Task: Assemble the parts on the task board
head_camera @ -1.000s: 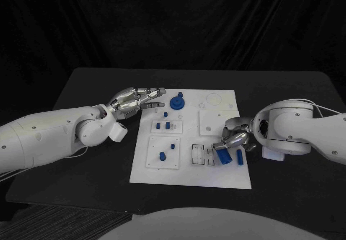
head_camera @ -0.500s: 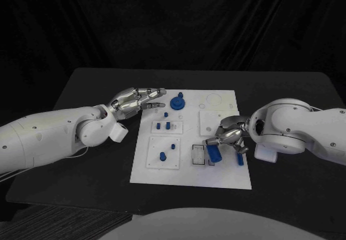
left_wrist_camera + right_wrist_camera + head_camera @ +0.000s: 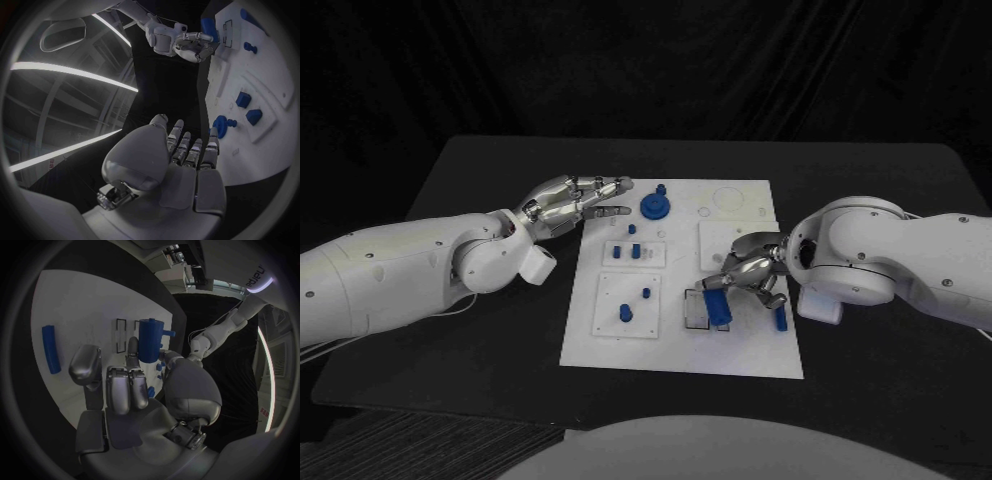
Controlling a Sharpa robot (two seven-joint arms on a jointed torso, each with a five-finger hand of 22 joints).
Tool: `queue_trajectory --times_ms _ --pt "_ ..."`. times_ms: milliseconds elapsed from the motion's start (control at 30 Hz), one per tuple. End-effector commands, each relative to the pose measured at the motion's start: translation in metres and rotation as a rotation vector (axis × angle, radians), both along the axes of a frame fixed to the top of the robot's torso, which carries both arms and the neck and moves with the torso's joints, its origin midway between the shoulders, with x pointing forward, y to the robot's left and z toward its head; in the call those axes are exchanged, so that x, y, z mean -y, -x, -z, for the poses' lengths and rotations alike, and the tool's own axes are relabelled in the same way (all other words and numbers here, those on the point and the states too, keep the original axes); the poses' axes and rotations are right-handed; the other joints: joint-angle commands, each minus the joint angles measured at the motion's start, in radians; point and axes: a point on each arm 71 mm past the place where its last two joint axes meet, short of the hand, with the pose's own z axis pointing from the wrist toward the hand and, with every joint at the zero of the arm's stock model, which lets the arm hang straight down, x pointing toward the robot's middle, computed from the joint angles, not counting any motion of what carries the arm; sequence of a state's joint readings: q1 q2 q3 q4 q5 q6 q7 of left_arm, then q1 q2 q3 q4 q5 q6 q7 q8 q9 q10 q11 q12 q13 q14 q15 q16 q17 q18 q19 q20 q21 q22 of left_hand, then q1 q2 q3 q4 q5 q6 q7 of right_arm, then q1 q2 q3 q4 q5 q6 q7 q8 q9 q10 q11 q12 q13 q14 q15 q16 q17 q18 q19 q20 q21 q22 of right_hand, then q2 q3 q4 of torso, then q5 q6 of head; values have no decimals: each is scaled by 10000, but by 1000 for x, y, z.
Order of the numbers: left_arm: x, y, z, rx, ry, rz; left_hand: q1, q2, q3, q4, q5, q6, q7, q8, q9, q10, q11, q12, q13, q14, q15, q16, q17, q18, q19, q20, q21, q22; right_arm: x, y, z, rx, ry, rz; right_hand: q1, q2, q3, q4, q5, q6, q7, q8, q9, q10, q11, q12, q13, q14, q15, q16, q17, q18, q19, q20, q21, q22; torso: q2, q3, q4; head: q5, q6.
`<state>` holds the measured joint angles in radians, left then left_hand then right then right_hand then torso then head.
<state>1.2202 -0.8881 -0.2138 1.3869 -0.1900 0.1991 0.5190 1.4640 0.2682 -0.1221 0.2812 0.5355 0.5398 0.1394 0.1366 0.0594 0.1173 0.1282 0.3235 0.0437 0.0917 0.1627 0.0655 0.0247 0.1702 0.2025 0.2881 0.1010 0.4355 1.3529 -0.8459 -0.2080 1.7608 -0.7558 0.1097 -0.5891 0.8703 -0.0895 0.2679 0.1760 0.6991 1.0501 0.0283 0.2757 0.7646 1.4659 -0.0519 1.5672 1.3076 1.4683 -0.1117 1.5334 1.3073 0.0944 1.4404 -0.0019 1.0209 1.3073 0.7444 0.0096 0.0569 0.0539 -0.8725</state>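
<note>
the right hand (image 3: pixel 750 272) pinches a blue cylindrical part (image 3: pixel 718 307) and holds it low over the slotted fixture (image 3: pixel 697 310) near the front right of the task board (image 3: pixel 684 350); in the right wrist view the same part (image 3: pixel 150 340) stands upright between the fingertips, just beside the two rectangular slots (image 3: pixel 127 335). whether the part's base already touches the board cannot be told. a blue bar (image 3: pixel 780 318) lies loose on the board beside this hand, close to the board's right edge. the left hand (image 3: pixel 571 203) hovers at the board's far left edge with fingers apart and nothing in it, near the blue round part (image 3: pixel 655 207). judged risks: the pinch covers only the part's upper end, so a slight tilt on descent could catch the base on a slot rim and jam or topple it; a part that does not match the slot would not seat; the spread outer fingers could brush the loose bar and push it off the board's edge.
</note>
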Motion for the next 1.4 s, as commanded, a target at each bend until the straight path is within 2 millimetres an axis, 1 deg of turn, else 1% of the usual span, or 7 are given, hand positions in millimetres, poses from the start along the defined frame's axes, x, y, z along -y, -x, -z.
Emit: queue_trajectory --times_ms 33,333,433,467,767,967,1400 --pt "2 1 0 -21 144 116 81 12 74 3 47 -1 57 33 13 -19 70 60 -2 39 54 41 10 94 83 -4 60 9 0 1 4 -252 203 82 -6 85 505 -584 -119 -84 15 -55 -27 1049 87 36 2631 862 80 -41 1814 74 -15 72 -52 1224 11 -1 2 -3 -2" --pt "2 1 0 -40 126 120 107 -4 99 -8 68 -2 58 33 13 -18 69 55 -3 47 79 48 12 90 97 0 71 23 0 2 8 -434 375 13 -7 166 454 -570 -450 -192 79 -232 -141 1049 139 36 2631 842 121 -89 1718 90 -30 109 -158 1199 11 13 -2 -17 -2" --pt "2 1 0 -42 124 119 107 -4 99 -8 68 -2 58 33 13 -18 69 55 -3 47 79 48 12 90 97 0 71 23 0 1 9 -467 409 -1 -52 215 382 -516 -793 -336 155 -405 -266 1049 208 36 2631 834 175 -109 1680 95 -43 151 -221 1182 9 17 0 0 -2" --pt "2 1 0 -44 123 120 107 -4 99 -8 68 -2 58 33 13 -18 69 55 -3 47 79 48 12 90 97 0 71 23 0 1 9 -470 412 1 -109 242 310 -458 -1129 -339 180 -460 -325 1049 232 36 2631 829 201 -121 1657 96 -45 175 -242 1176 2 15 -3 4 -2" --pt "2 1 0 -49 120 126 117 -9 111 -11 75 -1 59 34 13 -15 70 59 -2 51 87 52 13 88 97 2 73 17 -1 0 10 -453 413 67 -403 424 -74 -129 -2514 -302 223 -655 -578 1049 277 36 2631 807 244 -180 1543 128 -70 232 -434 1127 -14 8 -3 30 -2" --pt "2 1 0 -63 116 141 117 -9 111 -11 75 -1 59 34 13 -15 70 59 -2 51 87 52 13 88 97 2 73 17 0 0 11 -435 415 123 -447 481 -177 -73 -2788 -290 227 -699 -647 1049 284 36 2631 798 245 -204 1496 138 -76 237 -500 1111 -7 8 1 35 -2" --pt "3 1 1 -103 109 186 126 -14 122 -12 78 -1 61 34 13 -13 74 59 -2 60 97 59 15 85 95 3 74 10 0 -1 12 -452 434 134 -489 528 -541 -6 -3822 -262 244 -784 -808 1049 299 36 2631 787 259 -239 1431 153 -79 250 -629 1083 -5 6 -3 74 -2"
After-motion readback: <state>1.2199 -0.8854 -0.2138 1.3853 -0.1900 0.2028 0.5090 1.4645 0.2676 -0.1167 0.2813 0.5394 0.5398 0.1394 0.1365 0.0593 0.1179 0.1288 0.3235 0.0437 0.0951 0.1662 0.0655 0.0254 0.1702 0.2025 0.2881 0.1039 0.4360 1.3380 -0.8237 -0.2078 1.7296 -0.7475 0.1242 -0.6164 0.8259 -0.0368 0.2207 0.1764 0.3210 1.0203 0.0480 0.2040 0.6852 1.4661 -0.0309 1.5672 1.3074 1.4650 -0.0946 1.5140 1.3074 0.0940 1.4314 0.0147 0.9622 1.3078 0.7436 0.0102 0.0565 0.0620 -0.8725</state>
